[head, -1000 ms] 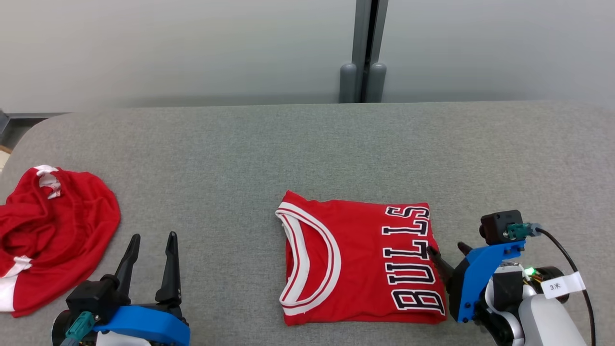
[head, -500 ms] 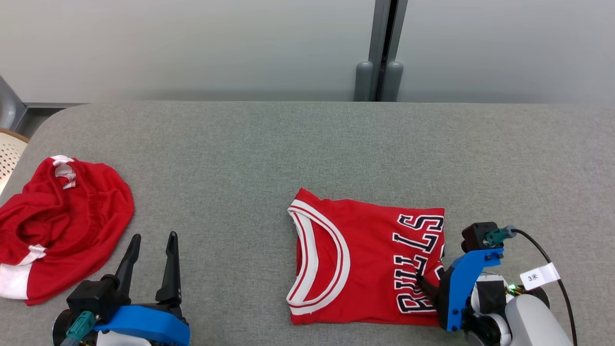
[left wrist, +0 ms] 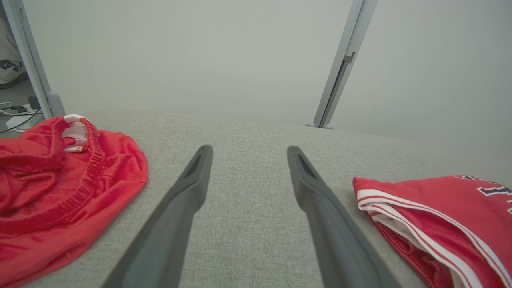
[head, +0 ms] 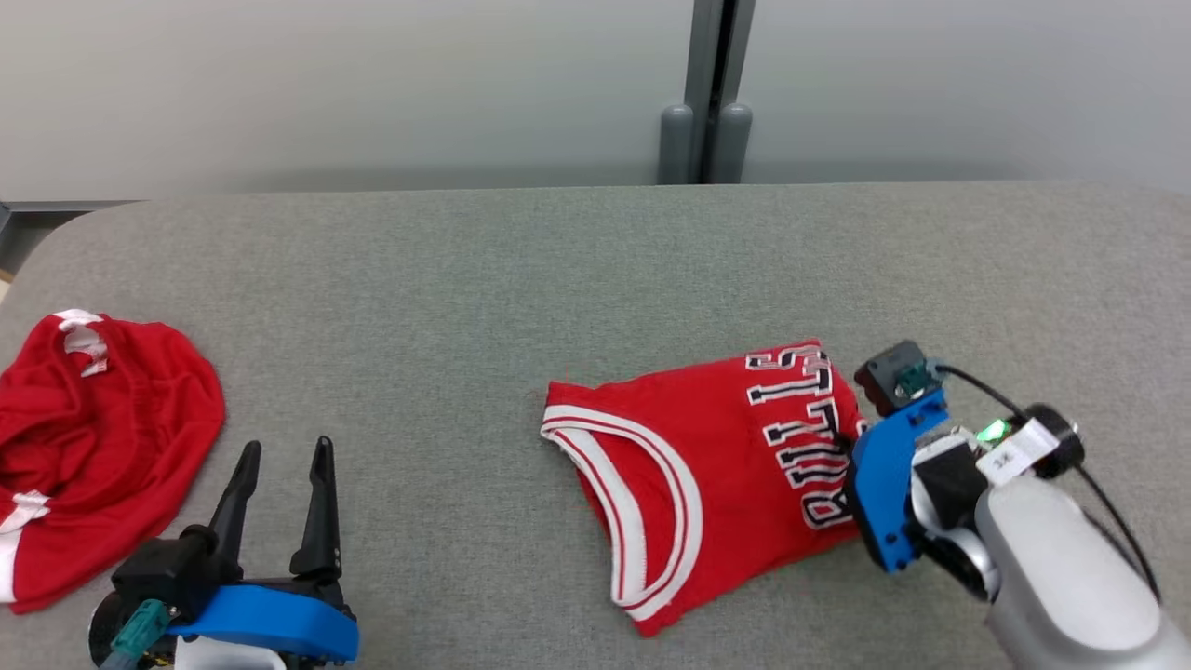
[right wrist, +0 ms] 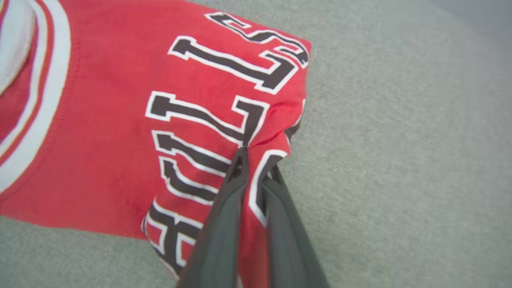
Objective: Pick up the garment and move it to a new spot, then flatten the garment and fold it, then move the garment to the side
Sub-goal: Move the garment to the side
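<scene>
The garment (head: 707, 456) is a folded red jersey with white-trimmed neck and black lettering, lying right of centre on the grey padded table (head: 484, 279). It also appears in the right wrist view (right wrist: 120, 132) and at the left wrist view's right edge (left wrist: 436, 216). My right gripper (head: 845, 445) is shut on the jersey's right edge, its fingers (right wrist: 224, 224) pinching the lettered cloth, which puckers and lifts there. My left gripper (head: 284, 470) stands open at the lower left, fingers (left wrist: 188, 192) apart over bare table, holding nothing.
A second red garment (head: 93, 447) lies crumpled at the table's left edge, close to my left gripper (left wrist: 60, 176). Behind the table runs a pale wall with a grey post (head: 707, 93). Bare grey surface spans the middle and far side.
My right gripper pushed the jersey's right edge away while open, turning the jersey so its neck end swings toward the front, then closed on that edge. The head camera also shifted. Left arm still.
</scene>
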Motion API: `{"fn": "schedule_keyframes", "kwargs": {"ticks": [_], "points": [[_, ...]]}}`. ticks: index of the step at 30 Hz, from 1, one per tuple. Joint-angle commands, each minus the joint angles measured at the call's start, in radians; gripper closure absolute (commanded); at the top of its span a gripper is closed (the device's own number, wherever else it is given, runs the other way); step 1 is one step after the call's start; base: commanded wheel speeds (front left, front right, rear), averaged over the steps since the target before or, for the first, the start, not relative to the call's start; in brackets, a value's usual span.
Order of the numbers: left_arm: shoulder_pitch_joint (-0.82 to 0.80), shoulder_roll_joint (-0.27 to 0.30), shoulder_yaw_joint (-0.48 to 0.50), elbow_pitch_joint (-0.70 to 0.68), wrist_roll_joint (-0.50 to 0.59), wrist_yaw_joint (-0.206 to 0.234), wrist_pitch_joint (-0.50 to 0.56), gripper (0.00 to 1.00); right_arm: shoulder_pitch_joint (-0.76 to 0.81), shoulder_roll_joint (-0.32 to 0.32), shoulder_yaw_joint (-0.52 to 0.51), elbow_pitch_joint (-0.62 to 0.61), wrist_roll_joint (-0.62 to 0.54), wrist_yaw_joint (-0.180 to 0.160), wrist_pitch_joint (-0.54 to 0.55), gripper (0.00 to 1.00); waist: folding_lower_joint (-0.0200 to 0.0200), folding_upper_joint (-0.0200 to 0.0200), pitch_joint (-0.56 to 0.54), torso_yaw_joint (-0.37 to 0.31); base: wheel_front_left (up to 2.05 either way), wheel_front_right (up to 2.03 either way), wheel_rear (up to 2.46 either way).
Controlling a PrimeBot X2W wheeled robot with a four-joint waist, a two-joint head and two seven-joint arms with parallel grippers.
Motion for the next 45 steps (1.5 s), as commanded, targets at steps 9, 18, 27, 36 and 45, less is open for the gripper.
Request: {"fn": "schedule_keyframes", "kwargs": {"ticks": [9, 18, 27, 36, 45], "points": [[-0.053, 0.008, 0.019, -0.079, 0.000, -0.003, -0.016, 0.00, -0.261, -0.298, 0.272, -0.053, 0.070, 0.000, -0.084, 1.00, 0.0000, 0.0000, 0.116, -0.141, 0.00, 0.00, 0.00], [-0.158, 0.043, 0.006, -0.154, 0.029, -0.007, 0.004, 0.00, -0.446, -0.490, 0.334, 0.016, 0.097, 0.000, -0.231, 1.00, 0.0000, 0.0000, 0.268, -0.258, 0.00, 0.00, 0.00], [-0.228, 0.091, 0.006, -0.223, 0.052, -0.007, 0.042, 0.00, -0.496, -0.525, 0.203, 0.139, 0.018, 0.000, -0.347, 1.00, 0.0000, 0.0000, 0.387, -0.317, 0.00, 0.00, 0.00], [-0.246, 0.115, 0.000, -0.245, 0.050, -0.010, 0.059, 0.00, -0.487, -0.475, 0.053, 0.201, -0.124, 0.000, -0.436, 1.00, 0.0000, 0.0000, 0.429, -0.335, 0.00, 0.00, 0.00], [-0.237, 0.101, -0.012, -0.216, 0.042, -0.009, 0.042, 0.00, -0.429, -0.415, -0.075, 0.247, -0.223, 0.000, -0.432, 0.00, 0.0000, 0.0000, 0.392, -0.306, 0.00, 0.00, 0.00]]}}
